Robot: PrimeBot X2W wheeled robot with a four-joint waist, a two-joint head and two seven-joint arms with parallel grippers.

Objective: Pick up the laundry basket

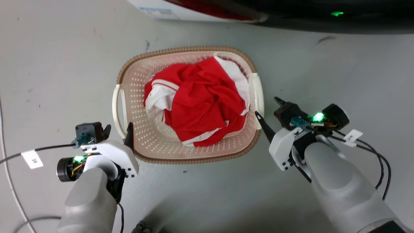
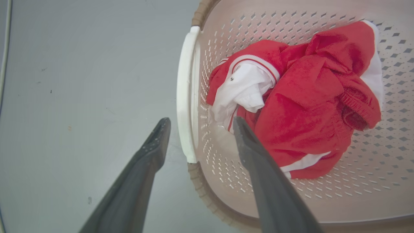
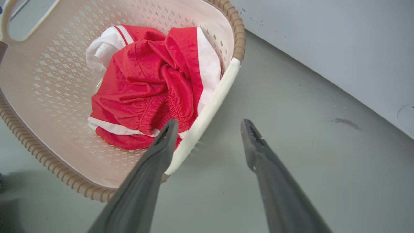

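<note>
Laundry basket (image 1: pixel 139 94) sits on the grey floor (image 1: pixel 64 64), centre of head view, btwn both arms and just below a white appliance (image 1: pixel 181 11) at the top edge. Long axis runs L-R across that view, turned slightly; open top faces up. Shape is a rounded rectangle w/ cream perforated walls, a brown woven-look rim and a white handle at each short end: L handle (image 1: pixel 118 110), R handle (image 1: pixel 258 97). Inside is a crumpled red-and-white garment (image 1: pixel 200 103), covering most of the bottom.

L fingers (image 1: pixel 130 129) are spread wide at the near-L corner. In L wrist view they straddle the L handle, one finger over the floor, the other over the basket's inside, nothing gripped. R fingers (image 1: pixel 260 119) are also spread wide, by the near end of the R handle. In R wrist view one is over the handle's inner edge, the other over the floor, holding nothing. Can't tell if any finger touches plastic.
</note>
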